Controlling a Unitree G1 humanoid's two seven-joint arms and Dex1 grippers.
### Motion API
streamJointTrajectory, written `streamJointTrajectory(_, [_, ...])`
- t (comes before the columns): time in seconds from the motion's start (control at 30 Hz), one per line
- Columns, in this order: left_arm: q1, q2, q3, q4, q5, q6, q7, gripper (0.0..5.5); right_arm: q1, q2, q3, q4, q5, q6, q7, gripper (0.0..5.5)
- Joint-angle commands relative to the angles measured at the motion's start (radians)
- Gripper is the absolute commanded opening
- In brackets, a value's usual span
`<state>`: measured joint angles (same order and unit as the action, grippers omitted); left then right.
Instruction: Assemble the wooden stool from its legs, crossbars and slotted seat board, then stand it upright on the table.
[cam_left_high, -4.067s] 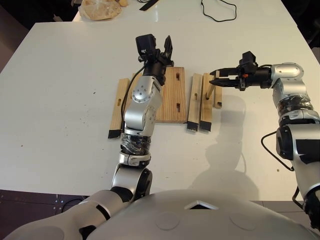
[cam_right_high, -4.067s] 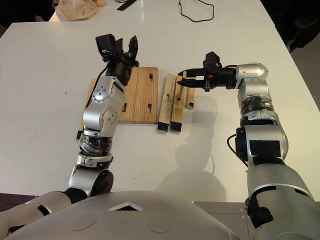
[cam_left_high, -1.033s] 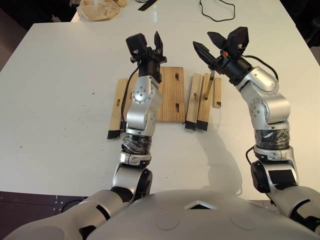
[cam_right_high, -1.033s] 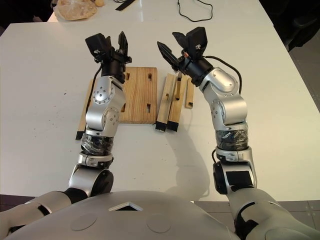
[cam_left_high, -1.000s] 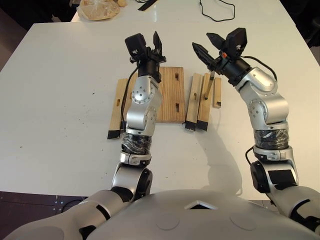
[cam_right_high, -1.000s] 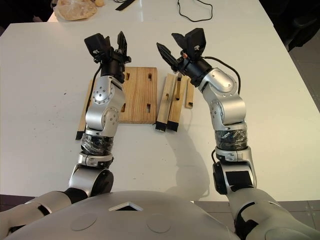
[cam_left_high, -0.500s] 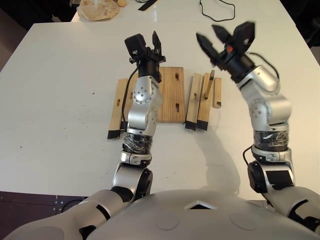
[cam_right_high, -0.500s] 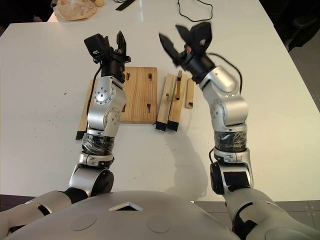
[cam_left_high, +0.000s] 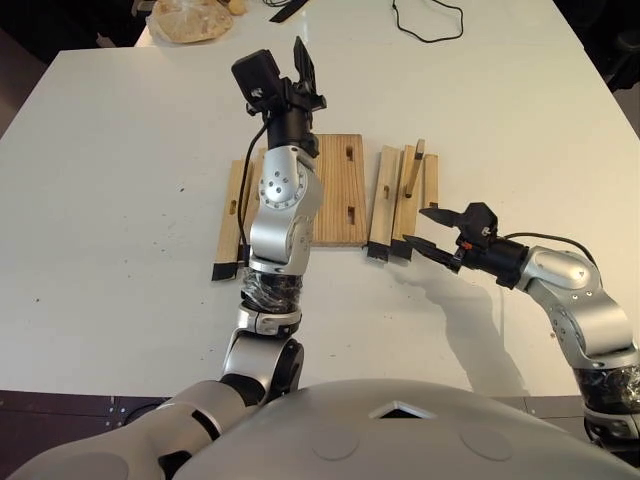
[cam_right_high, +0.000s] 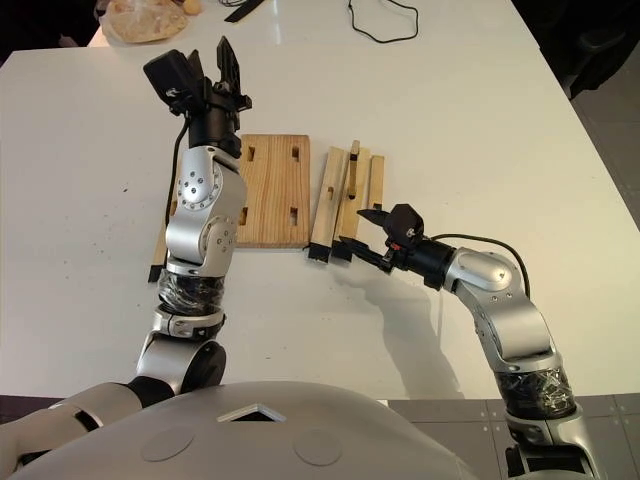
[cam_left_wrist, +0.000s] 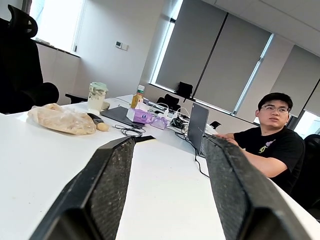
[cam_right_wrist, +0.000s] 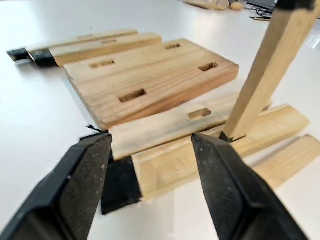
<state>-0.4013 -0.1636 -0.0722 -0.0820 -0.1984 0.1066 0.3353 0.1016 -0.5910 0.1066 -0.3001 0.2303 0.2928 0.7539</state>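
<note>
Black and spread wide, the two fingers (cam_right_wrist: 75, 190) of the right gripper (cam_left_high: 413, 226) sit low over the white table (cam_left_high: 120, 150) in the lower right of the head view. They point toward frame left and pinch nothing. Just past their tips lie the black-capped near ends of two wooden legs (cam_left_high: 385, 205), flat and side by side, running away up the frame. From the wrist camera those caps show in the gap between the fingers, close to the tips; whether a finger touches one cannot be told.

A standing crossbar (cam_left_high: 414, 170) rises tilted from the right-hand leg. A loose crossbar (cam_left_high: 433, 180) lies flat just to the right of the pair.

Just left of the legs, the slotted seat board (cam_left_high: 338, 188) lies flat at frame centre, its left part covered by the left arm. The outer legs (cam_left_high: 233, 205) lie on the other side of that arm, along the board's left side.

Higher in the frame, the left gripper (cam_left_high: 303, 72) is held up above the board's far edge, its fingers (cam_left_wrist: 107, 190) parted with only air between them.

At the table's far edge, upper left, rests a crinkled bag (cam_left_high: 190, 15), and a black cable (cam_left_high: 425, 20) loops at upper centre.
</note>
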Motion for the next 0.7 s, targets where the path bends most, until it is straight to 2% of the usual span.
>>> streamJointTrajectory(0.03, [0.125,-0.103,-0.03,0.012,-0.006,-0.006,0.012,2.47,-0.088,0.034,0.054,0.116,-0.119,-0.063,-0.066,2.92])
streamJointTrajectory(0.23, [0.1,-0.109,-0.03,0.057,-0.017,-0.028,0.005,2.47,-0.134,0.027,0.086,0.224,-0.221,-0.12,-0.093,2.92])
streamJointTrajectory(0.43, [0.091,-0.11,-0.024,0.079,-0.018,-0.056,0.02,2.47,-0.141,-0.022,0.013,0.236,-0.186,-0.127,-0.057,2.92])
streamJointTrajectory(0.7, [0.079,-0.121,-0.028,0.097,-0.024,-0.086,0.033,2.47,-0.147,0.107,-0.058,0.015,-0.027,0.172,-0.165,2.92])
